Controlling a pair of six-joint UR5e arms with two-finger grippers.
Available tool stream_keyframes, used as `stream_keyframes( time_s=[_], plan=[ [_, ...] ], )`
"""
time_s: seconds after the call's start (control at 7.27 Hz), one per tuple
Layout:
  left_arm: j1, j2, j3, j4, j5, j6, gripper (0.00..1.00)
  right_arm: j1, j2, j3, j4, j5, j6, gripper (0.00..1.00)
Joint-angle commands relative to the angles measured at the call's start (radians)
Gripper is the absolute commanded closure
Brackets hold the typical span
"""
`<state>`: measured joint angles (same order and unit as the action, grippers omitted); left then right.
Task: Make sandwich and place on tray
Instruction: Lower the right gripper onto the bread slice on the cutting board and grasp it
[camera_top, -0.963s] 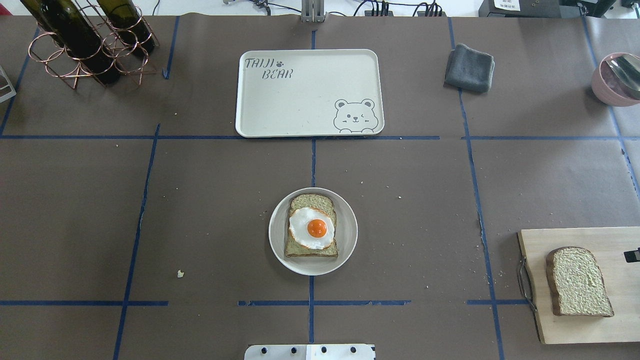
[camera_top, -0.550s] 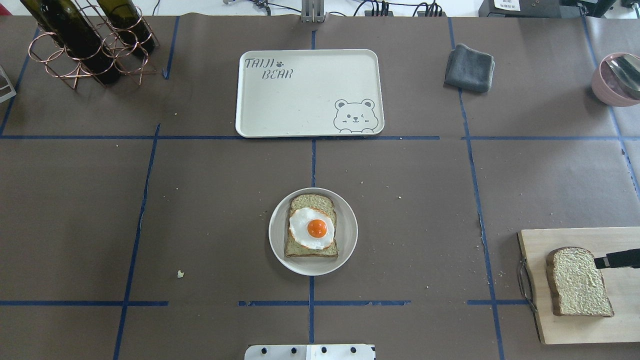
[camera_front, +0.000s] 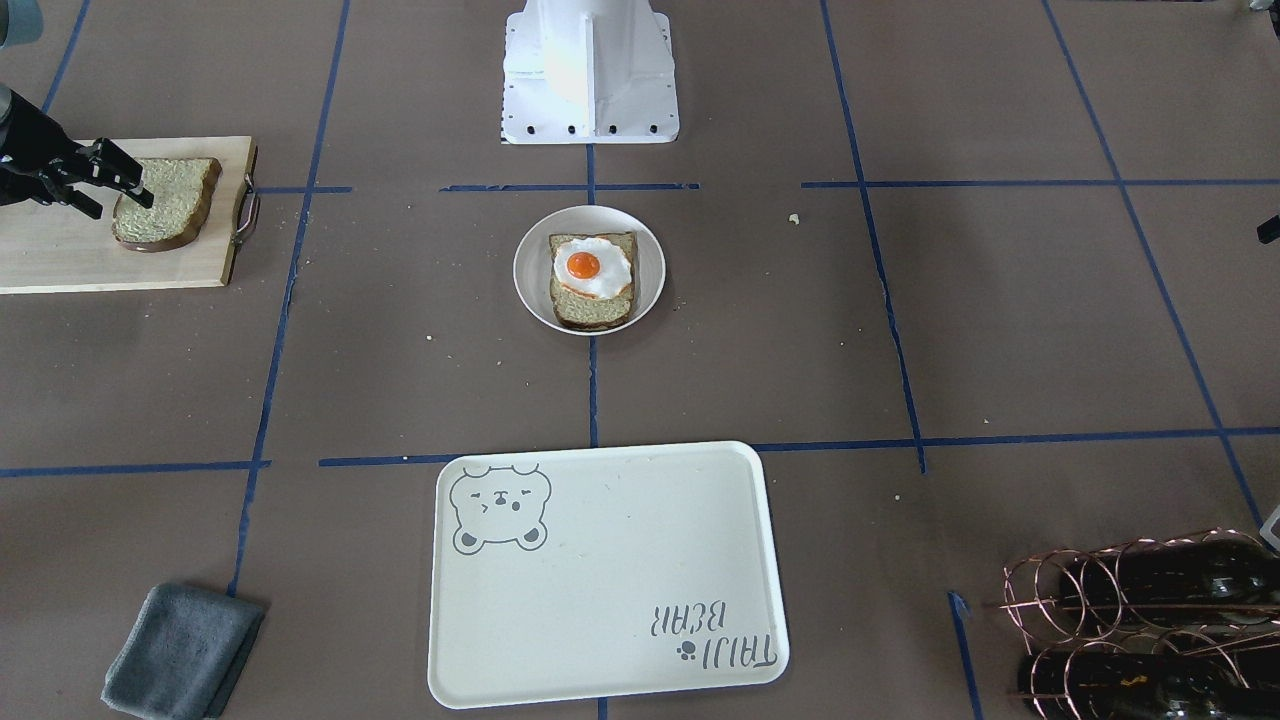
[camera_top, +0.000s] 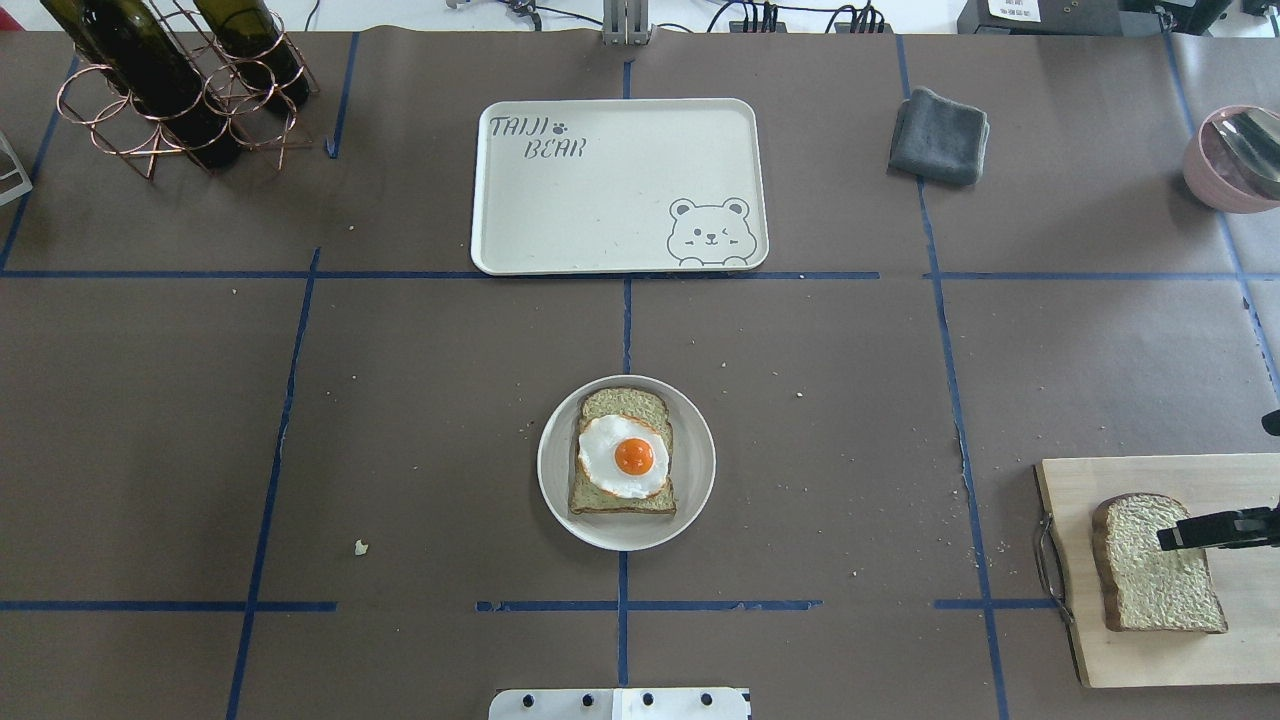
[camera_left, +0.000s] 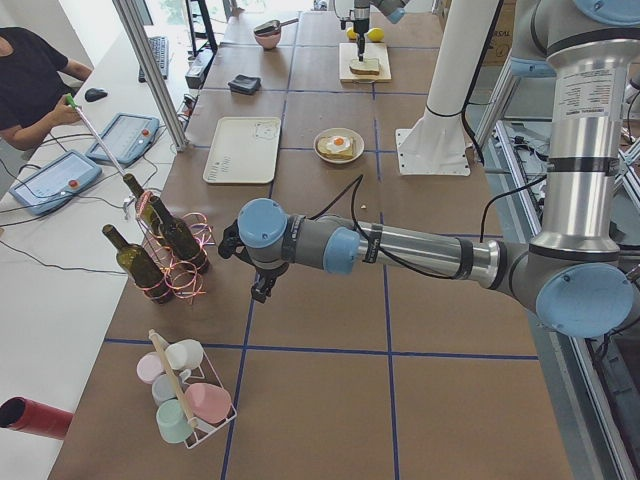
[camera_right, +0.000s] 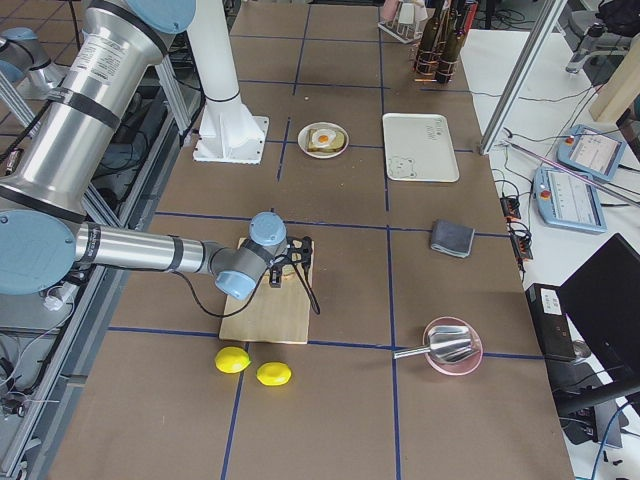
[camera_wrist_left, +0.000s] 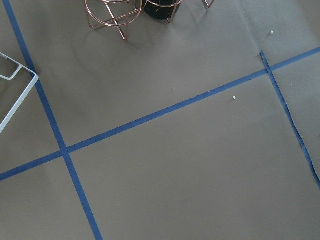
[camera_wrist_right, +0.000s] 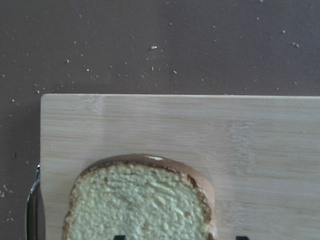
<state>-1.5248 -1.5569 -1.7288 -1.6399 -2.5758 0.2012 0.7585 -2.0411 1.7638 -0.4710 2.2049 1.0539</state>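
A bread slice (camera_top: 620, 403) with a fried egg (camera_top: 622, 456) on top lies on a small white plate (camera_top: 555, 470) at the table's middle. A second bread slice (camera_top: 1140, 580) lies on a wooden cutting board (camera_top: 1150, 660) at the right. My right gripper (camera_top: 1185, 532) hangs open above this slice's right part. In the right wrist view (camera_wrist_right: 180, 238) one fingertip is over the slice (camera_wrist_right: 140, 200) and one is beyond its edge. The cream tray (camera_top: 600, 200) sits bare at the far middle. My left gripper (camera_left: 262, 285) shows only in the exterior left view, near the bottle rack; it is open.
A copper rack of wine bottles (camera_top: 170, 80) stands at the far left. A grey cloth (camera_top: 938, 135) and a pink bowl with a spoon (camera_top: 1235, 160) are at the far right. Two lemons (camera_right: 255, 367) lie beside the board.
My right gripper has come in from the right edge and moved leftward over the bread slice on the cutting board. Nothing else has moved.
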Motion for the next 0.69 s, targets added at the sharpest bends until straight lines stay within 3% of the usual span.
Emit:
stream_keyframes(
  time_s=[0.0, 0.55],
  plan=[
    [0.0, 0.005, 0.0, 0.0, -0.001, 0.001, 0.0, -0.005, -0.002, -0.004, 0.0, -0.002, 0.005, 0.26],
    [0.0, 0.005, -0.003, 0.0, -0.001, 0.0, 0.0, -0.005, -0.01, -0.007, 0.0, -0.002, 0.005, 0.53]
  ],
)
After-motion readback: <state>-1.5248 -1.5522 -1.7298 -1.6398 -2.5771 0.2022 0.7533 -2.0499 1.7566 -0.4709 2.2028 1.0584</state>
